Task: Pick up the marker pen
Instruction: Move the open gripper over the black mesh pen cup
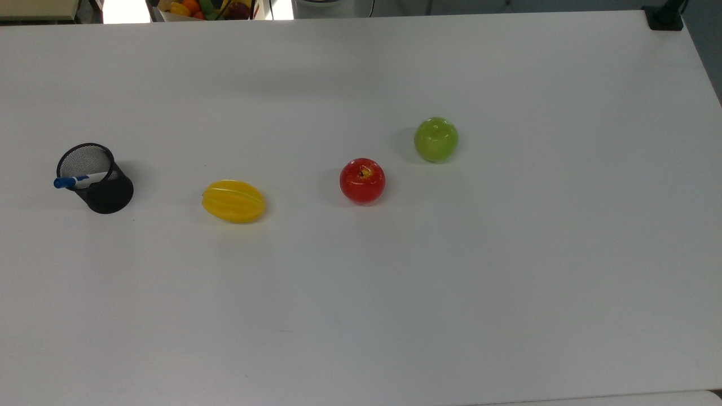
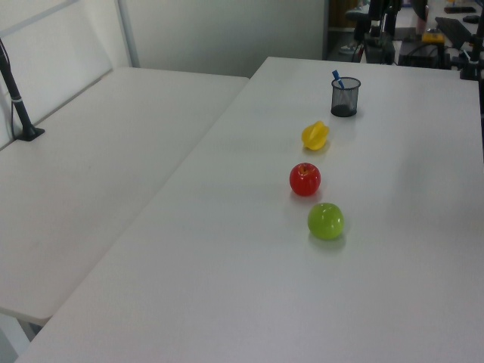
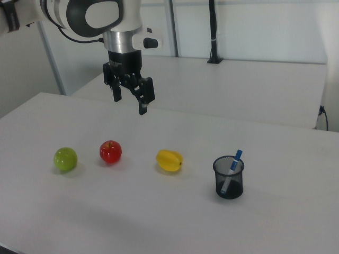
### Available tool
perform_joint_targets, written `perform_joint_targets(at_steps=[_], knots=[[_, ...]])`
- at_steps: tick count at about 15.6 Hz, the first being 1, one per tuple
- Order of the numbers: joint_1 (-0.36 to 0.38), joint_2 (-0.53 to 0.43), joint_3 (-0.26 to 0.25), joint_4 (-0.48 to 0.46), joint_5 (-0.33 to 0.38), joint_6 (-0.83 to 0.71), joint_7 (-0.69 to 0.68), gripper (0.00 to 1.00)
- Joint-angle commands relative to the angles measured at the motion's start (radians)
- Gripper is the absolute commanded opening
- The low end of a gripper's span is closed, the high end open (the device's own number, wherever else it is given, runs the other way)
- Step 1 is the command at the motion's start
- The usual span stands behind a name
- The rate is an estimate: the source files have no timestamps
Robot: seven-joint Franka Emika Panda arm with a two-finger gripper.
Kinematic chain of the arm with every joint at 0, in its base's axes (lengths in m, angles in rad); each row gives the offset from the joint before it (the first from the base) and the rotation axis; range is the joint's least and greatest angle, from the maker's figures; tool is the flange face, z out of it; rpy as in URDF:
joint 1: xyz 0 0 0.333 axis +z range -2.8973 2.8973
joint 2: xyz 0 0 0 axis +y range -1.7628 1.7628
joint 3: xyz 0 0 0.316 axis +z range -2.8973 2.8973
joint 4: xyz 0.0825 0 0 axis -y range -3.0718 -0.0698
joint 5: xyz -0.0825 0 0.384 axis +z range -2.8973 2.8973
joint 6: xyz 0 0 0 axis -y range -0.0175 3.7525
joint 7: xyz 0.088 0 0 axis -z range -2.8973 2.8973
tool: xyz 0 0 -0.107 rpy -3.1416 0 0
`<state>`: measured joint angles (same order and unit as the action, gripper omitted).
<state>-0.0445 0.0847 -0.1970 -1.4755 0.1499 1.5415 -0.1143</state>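
While my pincer hangs open above the table, the marker pen leans in the black mesh cup.
Going left to right in the right view, I see a green apple, a red apple, a yellow star fruit, then the cup with the pen's blue cap poking above its rim; my fingers are spread, gripping nothing, high over the red apple and star fruit.
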Motion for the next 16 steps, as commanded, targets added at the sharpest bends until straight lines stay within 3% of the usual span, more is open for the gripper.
perform_joint_targets(at_steps=[1, 8, 16], knots=[[-0.003, 0.004, -0.006, -0.009, 0.011, 0.058, -0.025, 1.0], [-0.011, 0.064, -0.007, -0.011, 0.005, 0.184, -0.019, 1.0], [-0.023, 0.164, -0.119, -0.017, 0.033, 0.452, -0.067, 1.0]])
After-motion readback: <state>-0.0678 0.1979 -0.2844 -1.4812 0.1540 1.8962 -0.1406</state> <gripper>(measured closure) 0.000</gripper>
